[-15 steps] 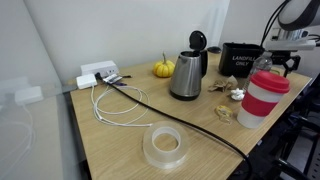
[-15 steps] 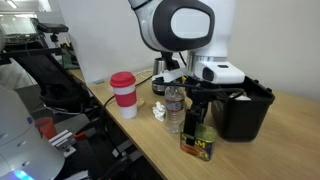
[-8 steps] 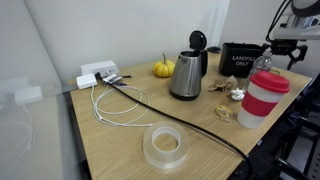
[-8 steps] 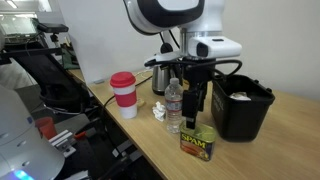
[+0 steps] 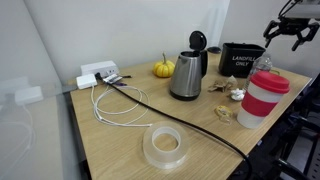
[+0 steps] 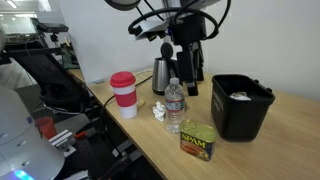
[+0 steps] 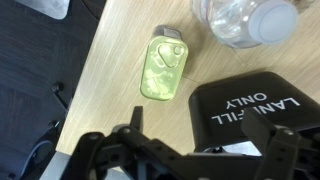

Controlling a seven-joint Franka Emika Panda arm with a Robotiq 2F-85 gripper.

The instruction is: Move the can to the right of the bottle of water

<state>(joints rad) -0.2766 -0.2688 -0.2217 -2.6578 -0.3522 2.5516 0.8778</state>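
Note:
The can (image 6: 198, 140) is a squat dark tin with a yellow-green top. It stands on the wooden table near the front edge, just right of the water bottle (image 6: 175, 105) in an exterior view. In the wrist view its yellow-green top (image 7: 163, 70) lies below the bottle (image 7: 245, 18) and left of the black bin. My gripper (image 6: 190, 85) hangs well above the can, open and empty. It also shows in the wrist view (image 7: 205, 150) and high in an exterior view (image 5: 283, 32).
A black "landfill only" bin (image 6: 242, 105) (image 7: 245, 105) stands close beside the can. A red-and-white cup (image 6: 123, 93), a steel kettle (image 5: 186, 72), a yellow pumpkin (image 5: 163, 69), a tape roll (image 5: 165, 147), a power strip (image 5: 100, 74) and cables are on the table.
My gripper was down at the can one second ago. It has let go and risen straight up, leaving the can standing beside the bottle.

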